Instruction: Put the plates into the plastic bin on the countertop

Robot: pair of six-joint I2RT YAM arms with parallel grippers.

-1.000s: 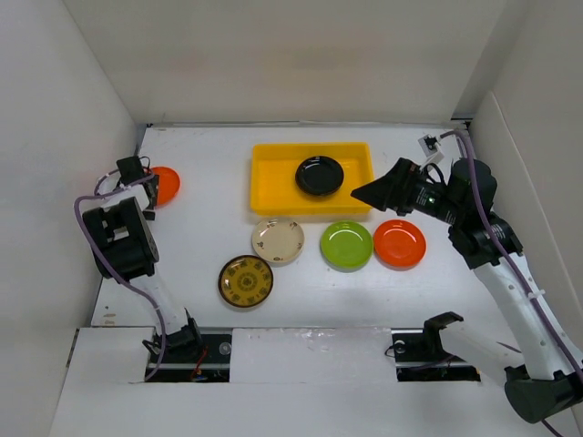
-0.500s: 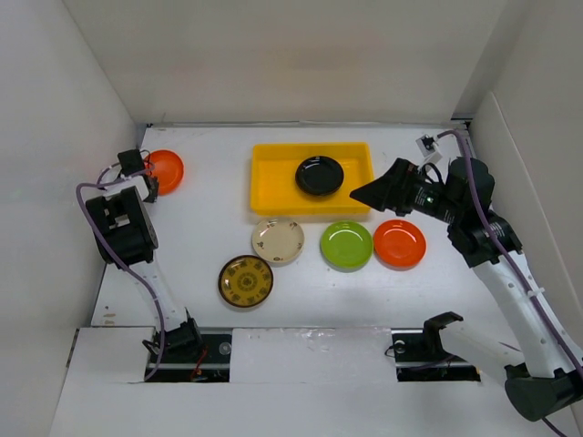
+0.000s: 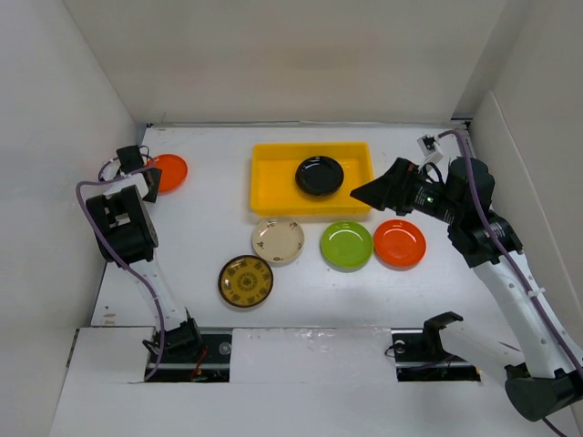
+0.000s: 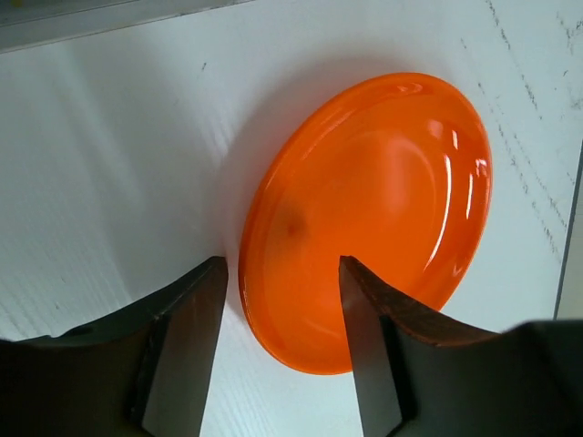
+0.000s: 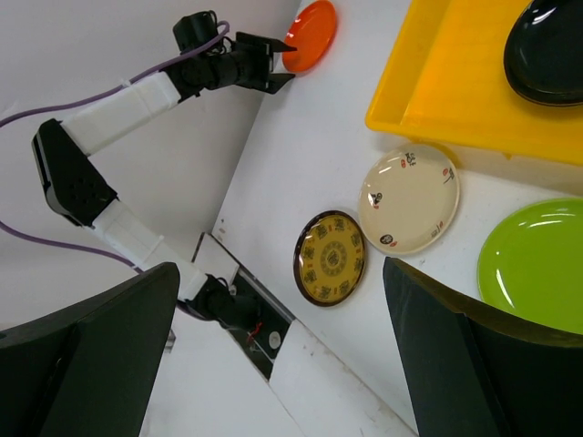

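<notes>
Six plates show from above on the white countertop (image 3: 205, 228). The black plate (image 3: 320, 175) lies inside the yellow plastic bin (image 3: 273, 182) at upper centre, right of the bin's middle. Just below the bin, the cream plate (image 3: 278, 240), the green plate (image 3: 346, 245) and an orange plate (image 3: 399, 243) sit in a row, with the brown-gold plate (image 3: 246, 280) lower left of the cream one. At the far left, the left gripper (image 4: 282, 273) straddles the near rim of the second orange plate (image 4: 373, 200), which tilts above its shadow, well apart from the bin. The right gripper (image 3: 364, 193) hovers by the bin's lower right corner, its fingers (image 5: 91, 364) spread wide.
</notes>
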